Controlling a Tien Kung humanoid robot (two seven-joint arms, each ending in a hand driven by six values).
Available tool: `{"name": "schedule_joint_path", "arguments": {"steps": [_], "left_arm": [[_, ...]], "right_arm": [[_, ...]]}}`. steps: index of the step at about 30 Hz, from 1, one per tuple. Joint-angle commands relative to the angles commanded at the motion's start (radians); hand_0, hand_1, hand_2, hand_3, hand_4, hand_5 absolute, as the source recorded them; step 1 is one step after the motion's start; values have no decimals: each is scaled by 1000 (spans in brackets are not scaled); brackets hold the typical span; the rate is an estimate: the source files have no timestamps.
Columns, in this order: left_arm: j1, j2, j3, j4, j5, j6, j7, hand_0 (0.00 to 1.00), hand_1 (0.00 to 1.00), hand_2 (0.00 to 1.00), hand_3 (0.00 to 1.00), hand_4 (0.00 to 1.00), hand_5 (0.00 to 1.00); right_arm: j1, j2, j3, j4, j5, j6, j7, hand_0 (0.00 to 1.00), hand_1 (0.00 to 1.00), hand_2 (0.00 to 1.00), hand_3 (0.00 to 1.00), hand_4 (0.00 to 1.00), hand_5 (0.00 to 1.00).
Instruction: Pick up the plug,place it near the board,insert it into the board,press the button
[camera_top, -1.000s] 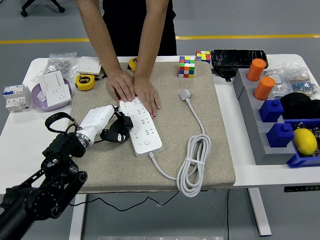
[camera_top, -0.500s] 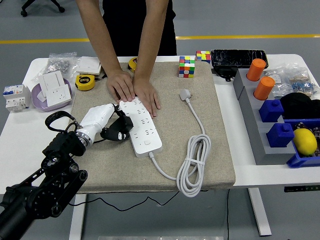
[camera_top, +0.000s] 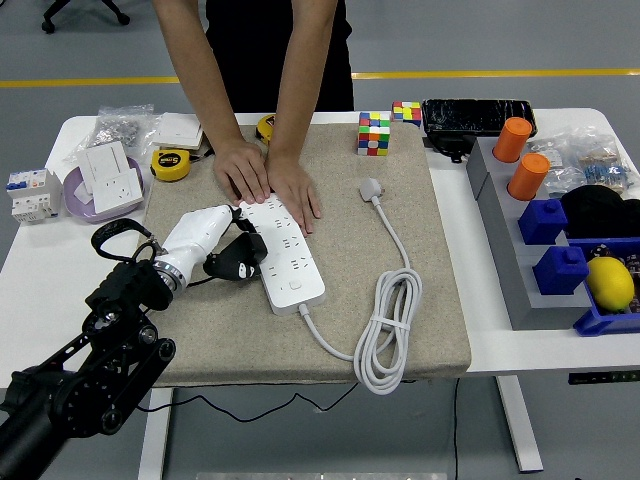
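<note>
A white power strip (camera_top: 285, 255) lies on the beige mat (camera_top: 430, 310), its button end (camera_top: 293, 286) nearest me. A person across the table presses both hands (camera_top: 268, 180) flat on the strip's far end. My left hand (camera_top: 222, 256), white with dark fingers, sits at the strip's left edge, curled against the strip's side. The strip's own white cord (camera_top: 385, 330) loops to the right and ends in a white plug (camera_top: 371, 188) lying on the mat. My right hand is out of view.
Two puzzle cubes (camera_top: 374, 133) and a black case (camera_top: 477, 115) stand at the back. Yellow tape measures (camera_top: 170, 164), a purple plate of white sockets (camera_top: 105, 180) and a breaker (camera_top: 30, 193) are at the left. Grey and blue bins (camera_top: 560, 250) fill the right.
My left hand has edged slightly left and away along the strip's side. The person's hands and the strip have not moved.
</note>
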Motion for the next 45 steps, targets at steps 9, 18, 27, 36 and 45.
{"name": "schedule_joint_path", "arguments": {"steps": [9,18,27,36,45], "left_arm": [[5,4,-8,-27,-5,-14,5,739,784,697,611,998,190],[19,14,-25,-79,-11,-27,14,740,783,698,619,998,195],[94,18,-55,-218,-135,0,8,747,867,857,816,998,635],[224,9,-11,-336,-504,145,-42,872,976,967,955,998,868],[269,13,13,-340,-671,153,-37,998,998,998,998,998,998]], "right_arm": [[-1,0,-5,0,2,0,0,878,748,736,765,998,843],[-2,0,-8,0,1,0,-1,878,747,735,765,998,844],[-4,2,-11,0,2,0,-2,878,747,735,765,998,843],[-6,3,-8,0,2,0,-1,878,747,736,766,998,843],[-5,3,-3,0,4,0,0,877,747,735,765,998,842]]}}
